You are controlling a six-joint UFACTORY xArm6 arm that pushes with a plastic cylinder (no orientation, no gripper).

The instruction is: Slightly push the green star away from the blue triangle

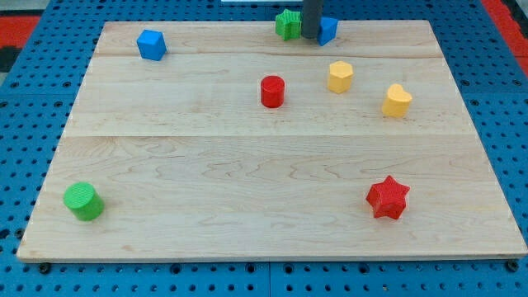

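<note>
The green star (287, 24) lies at the view's top edge of the wooden board, just left of the dark rod. The blue triangle (328, 30) lies just right of the rod. My tip (310, 36) stands between the two blocks, close to or touching both; I cannot tell which. The rod hides the inner edges of both blocks.
A blue block (152, 44) sits at the top left. A red cylinder (272, 91), a yellow hexagon block (340, 77) and a yellow heart-like block (397, 101) lie right of centre. A green cylinder (83, 201) is at the bottom left, a red star (388, 197) at the bottom right.
</note>
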